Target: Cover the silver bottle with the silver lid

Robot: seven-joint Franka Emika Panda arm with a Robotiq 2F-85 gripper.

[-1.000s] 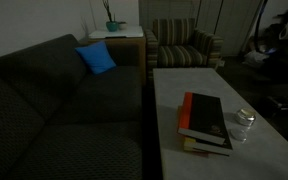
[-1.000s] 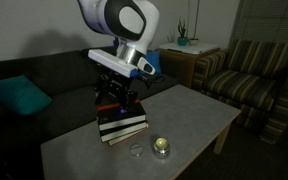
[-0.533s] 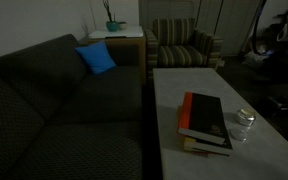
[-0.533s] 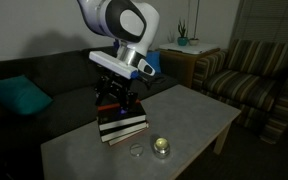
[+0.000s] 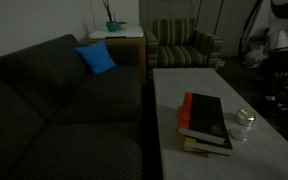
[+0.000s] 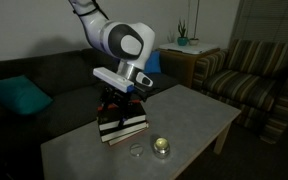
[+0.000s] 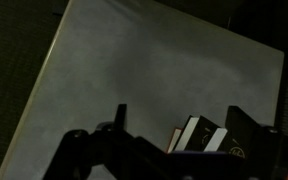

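The silver bottle [image 6: 162, 148] is a small shiny container near the table's front edge; it also shows in an exterior view [image 5: 243, 125]. The silver lid [image 6: 136, 151] lies flat on the table just beside it, apart from it. My gripper [image 6: 123, 104] hangs well to the side of the red-and-black book stack [image 6: 121, 125]. In the wrist view my gripper [image 7: 180, 113] has its dark fingers spread wide with nothing between them; the books [image 7: 197, 136] show below them. Bottle and lid are out of the wrist view.
The pale table [image 6: 189, 110] stands beside a dark couch [image 5: 64, 100] with a blue cushion [image 5: 96, 58]. A striped armchair [image 6: 252, 75] stands beyond the table's far end. A side table with a plant [image 5: 114, 30] is at the back.
The arm has swung: its upper links leaned over and the wrist mainly came down. Part of the robot now shows at the edge of an exterior view. Bottle and lid have not moved.
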